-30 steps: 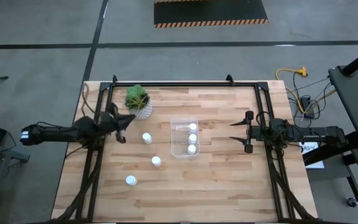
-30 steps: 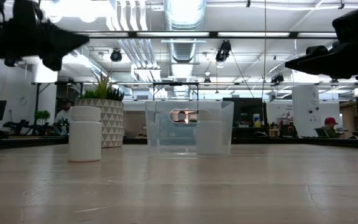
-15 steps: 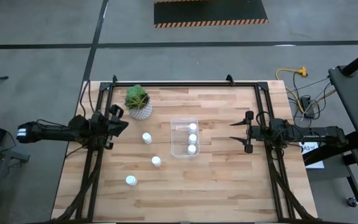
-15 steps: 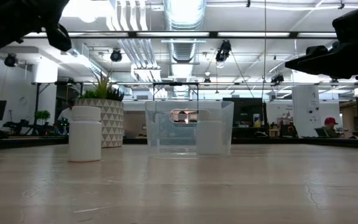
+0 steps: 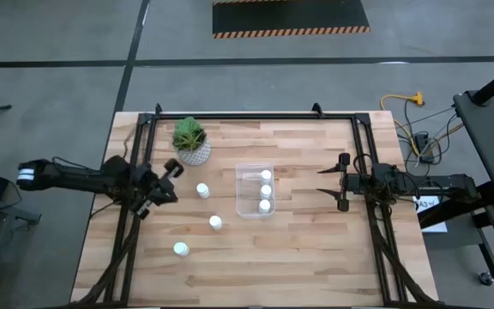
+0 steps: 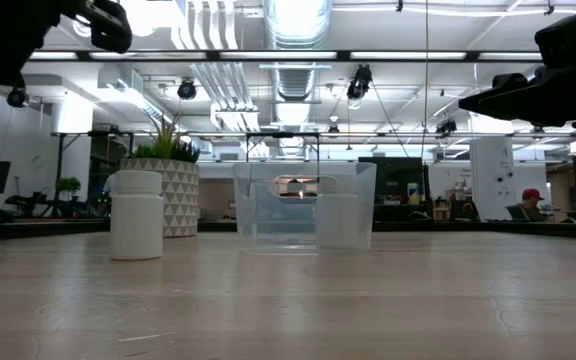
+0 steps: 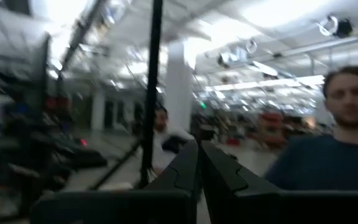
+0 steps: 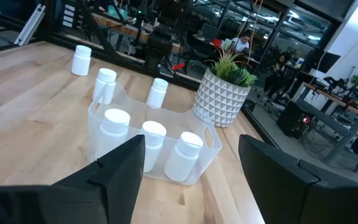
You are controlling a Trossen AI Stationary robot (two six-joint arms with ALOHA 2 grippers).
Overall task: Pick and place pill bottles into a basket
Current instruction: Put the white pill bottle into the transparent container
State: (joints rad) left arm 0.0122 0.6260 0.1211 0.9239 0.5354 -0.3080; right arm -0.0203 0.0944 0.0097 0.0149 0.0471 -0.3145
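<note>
Basket with three pill bottles sits ahead of the empty, partly open right jaws; left jaws closed, empty.

**Workshop hall around the rig**

Grey concrete floor is spreading out on every side, a hazard-striped black mat lying at the far edge. Overhead, silver ducts and bright ceiling lights are glowing. A yellow cable is trailing beside the wooden surface.

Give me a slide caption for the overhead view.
Three pill bottles fill the basket; three more wait on the table.
</note>
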